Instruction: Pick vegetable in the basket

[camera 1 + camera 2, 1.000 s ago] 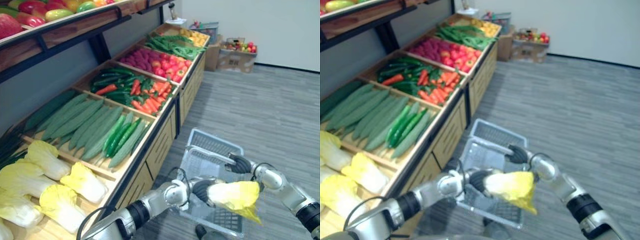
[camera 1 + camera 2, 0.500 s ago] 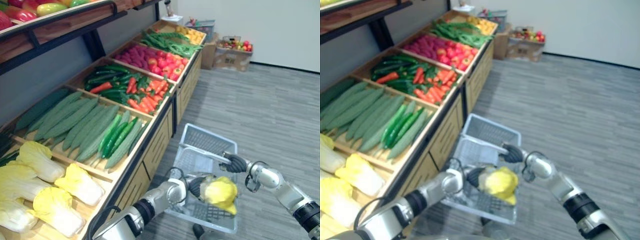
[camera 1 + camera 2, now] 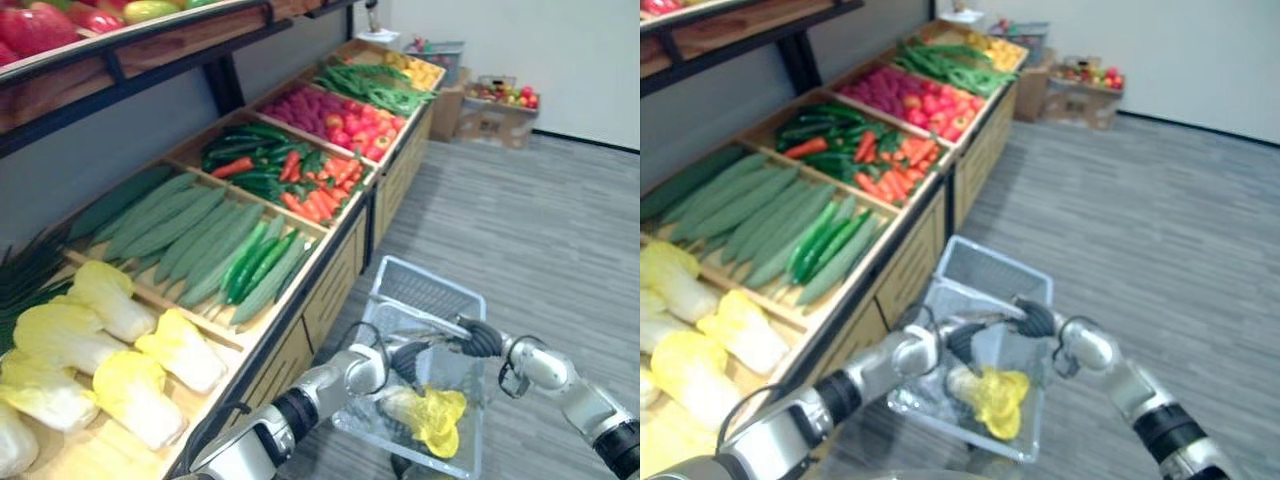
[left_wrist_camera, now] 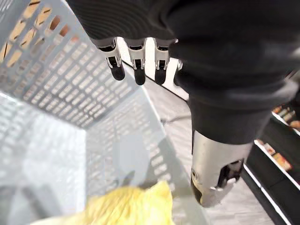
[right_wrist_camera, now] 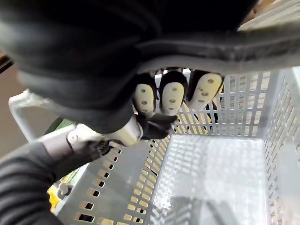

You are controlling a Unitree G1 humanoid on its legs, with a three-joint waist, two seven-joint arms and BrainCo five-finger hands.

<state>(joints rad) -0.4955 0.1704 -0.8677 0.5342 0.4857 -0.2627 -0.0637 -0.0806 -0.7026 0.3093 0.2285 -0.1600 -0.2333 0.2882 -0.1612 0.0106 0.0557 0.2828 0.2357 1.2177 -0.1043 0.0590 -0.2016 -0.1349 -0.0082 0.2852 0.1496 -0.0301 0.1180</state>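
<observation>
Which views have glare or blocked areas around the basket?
Right wrist view: the basket floor catches bright light, mild glare; the right hand, curled on the handle, hides much of the scene. Left wrist view: the open left hand covers a lot; the cabbage is cut by the frame edge. Left eye view: even light, no glare.

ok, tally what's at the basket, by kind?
Pale grey plastic mesh basket: 1
Yellow leafy cabbage lying in it: 1
Robot hands: 2 (left robot hand open above it, right robot hand gripping the handle)
Total: 4
</observation>
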